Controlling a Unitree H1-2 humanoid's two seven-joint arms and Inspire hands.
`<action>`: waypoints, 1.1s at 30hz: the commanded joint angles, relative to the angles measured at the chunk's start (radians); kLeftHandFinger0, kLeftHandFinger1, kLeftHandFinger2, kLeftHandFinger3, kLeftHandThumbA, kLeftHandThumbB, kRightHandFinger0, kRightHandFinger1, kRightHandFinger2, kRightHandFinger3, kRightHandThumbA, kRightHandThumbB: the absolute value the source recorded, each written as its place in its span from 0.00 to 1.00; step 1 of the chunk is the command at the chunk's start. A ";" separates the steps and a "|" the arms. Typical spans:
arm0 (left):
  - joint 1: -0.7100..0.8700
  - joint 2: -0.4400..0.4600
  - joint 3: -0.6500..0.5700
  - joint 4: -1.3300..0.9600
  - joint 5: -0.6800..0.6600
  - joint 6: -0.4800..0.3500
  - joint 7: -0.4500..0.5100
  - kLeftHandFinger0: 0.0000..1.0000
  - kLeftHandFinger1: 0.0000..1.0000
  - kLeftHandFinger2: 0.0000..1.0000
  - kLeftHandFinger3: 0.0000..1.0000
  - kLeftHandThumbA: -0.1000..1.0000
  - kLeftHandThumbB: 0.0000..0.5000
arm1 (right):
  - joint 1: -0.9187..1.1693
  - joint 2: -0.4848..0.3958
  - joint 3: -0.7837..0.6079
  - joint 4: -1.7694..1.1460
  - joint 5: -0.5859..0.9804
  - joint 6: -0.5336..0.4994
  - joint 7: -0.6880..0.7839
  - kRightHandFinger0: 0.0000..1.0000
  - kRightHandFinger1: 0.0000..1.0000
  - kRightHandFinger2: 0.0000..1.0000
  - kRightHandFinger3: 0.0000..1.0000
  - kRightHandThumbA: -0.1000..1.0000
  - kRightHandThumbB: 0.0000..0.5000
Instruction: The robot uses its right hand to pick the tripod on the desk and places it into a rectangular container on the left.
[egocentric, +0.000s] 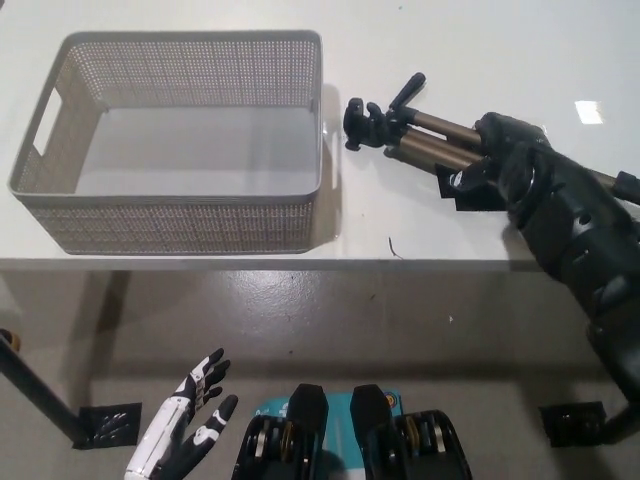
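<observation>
**Black hand on the tripod, basket waiting to the left**

The tripod (420, 140) lies on the white desk (480, 50), folded, its black head pointing left toward the basket (180, 220) and its bronze legs running back to the right. The right hand (500, 160) sits over the legs with its fingers wrapped around them, so it looks to be grasping the tripod, though the tripod seems to rest on the desk. The head end is near the basket's right wall but not touching it. The grey mesh basket stands on the desk's left part with nothing inside. Down at the lower left, below the desk edge, the white left hand (185, 430) rests with fingers spread, holding nothing
</observation>
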 joint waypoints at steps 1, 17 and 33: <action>-0.012 0.016 0.006 -0.031 -0.007 -0.018 0.003 1.00 1.00 1.00 1.00 0.77 0.36 | 0.057 0.014 -0.084 0.026 0.091 -0.123 -0.229 0.00 0.24 0.50 0.31 0.00 0.40; -0.006 0.012 0.006 -0.027 0.007 -0.026 0.015 1.00 1.00 1.00 1.00 0.76 0.34 | 0.021 -0.025 -0.337 0.030 0.232 -0.192 -0.215 0.00 0.49 0.87 0.84 0.00 0.32; 0.005 0.014 0.009 -0.026 0.000 -0.027 0.014 1.00 1.00 1.00 1.00 0.75 0.32 | -0.120 -0.041 -0.516 -0.039 0.360 -0.277 -0.188 0.00 0.30 0.76 0.80 0.00 0.34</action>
